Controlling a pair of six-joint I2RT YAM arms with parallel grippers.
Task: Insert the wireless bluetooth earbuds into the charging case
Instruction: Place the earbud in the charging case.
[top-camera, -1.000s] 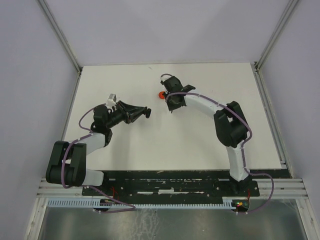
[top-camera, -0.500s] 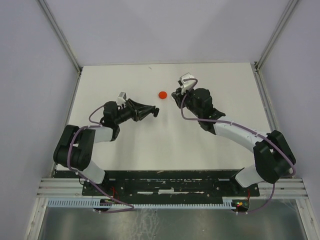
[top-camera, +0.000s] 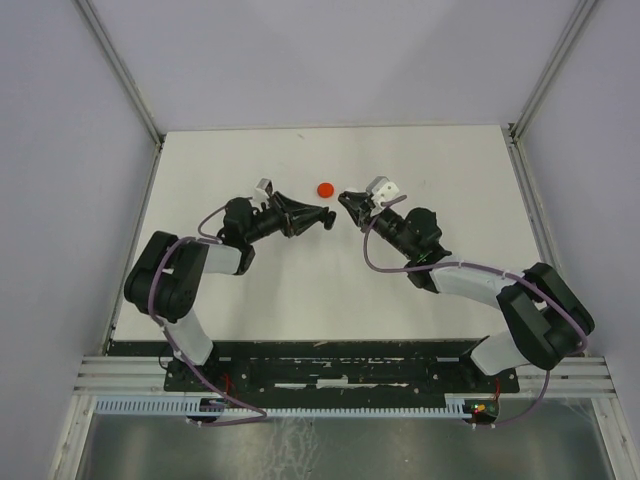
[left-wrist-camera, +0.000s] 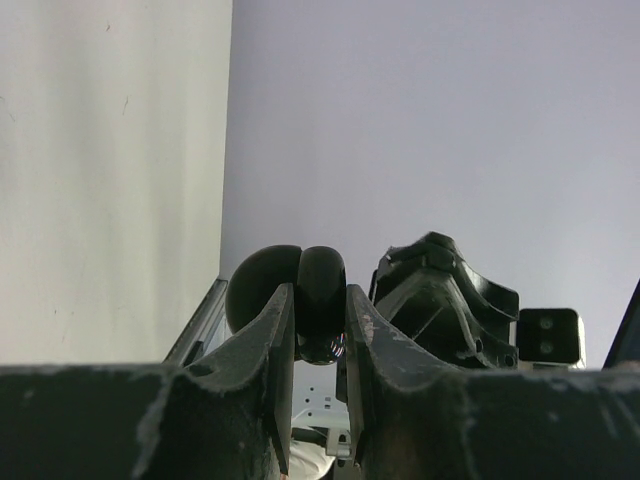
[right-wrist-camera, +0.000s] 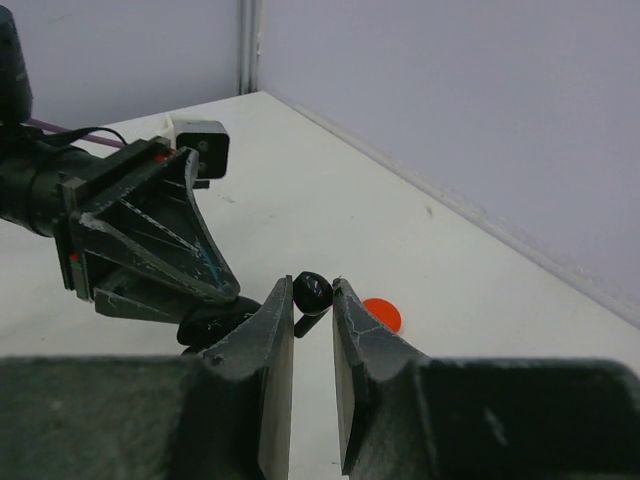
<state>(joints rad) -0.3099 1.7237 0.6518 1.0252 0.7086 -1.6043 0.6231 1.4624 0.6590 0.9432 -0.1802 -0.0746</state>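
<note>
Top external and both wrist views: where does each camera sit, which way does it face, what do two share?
Top external: above and behind the robot, looking down on the table; shows both arms, left gripper and right gripper nearly touching.
Left wrist: looks along its fingers, shut on a black case, toward the right gripper.
Right wrist: looks along its fingers, holding a black earbud, toward the left gripper.
Shared: top and right wrist show the red disc.
</note>
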